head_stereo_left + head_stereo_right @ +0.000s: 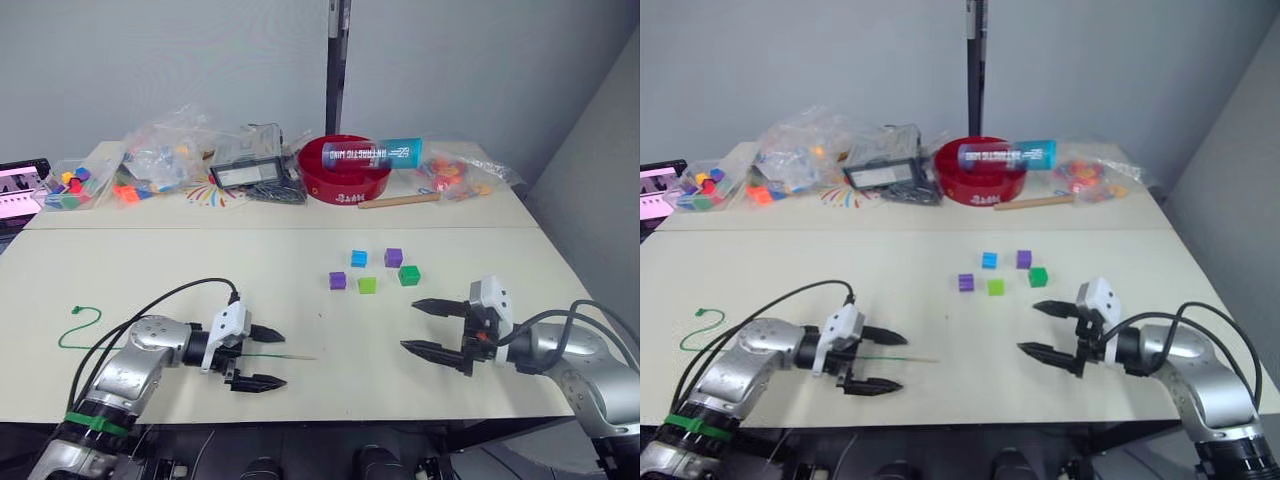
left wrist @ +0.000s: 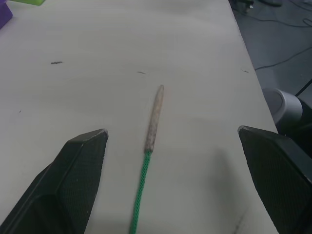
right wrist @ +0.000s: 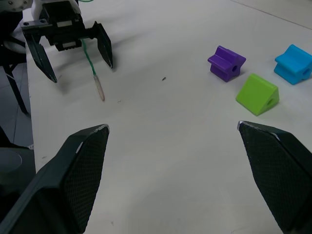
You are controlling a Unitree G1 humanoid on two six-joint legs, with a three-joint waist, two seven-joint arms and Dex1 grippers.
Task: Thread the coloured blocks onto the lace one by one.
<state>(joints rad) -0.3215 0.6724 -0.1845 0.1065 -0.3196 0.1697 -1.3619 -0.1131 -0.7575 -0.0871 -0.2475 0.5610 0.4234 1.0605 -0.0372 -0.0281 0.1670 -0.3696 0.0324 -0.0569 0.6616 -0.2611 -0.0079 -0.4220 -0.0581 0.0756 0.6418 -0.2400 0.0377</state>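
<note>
Both claws, the left claw and right claw, are wide open and hold nothing. No blocks are on the lace yet; its tip lies between the left claw's fingers, blocks far beyond.

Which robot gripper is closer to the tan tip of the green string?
The left one. The left gripper is open with the string's tan tip lying on the table between its fingers. The right gripper, also open, is across the table, apart from the tip.

Five coloured blocks, one lace.
</note>
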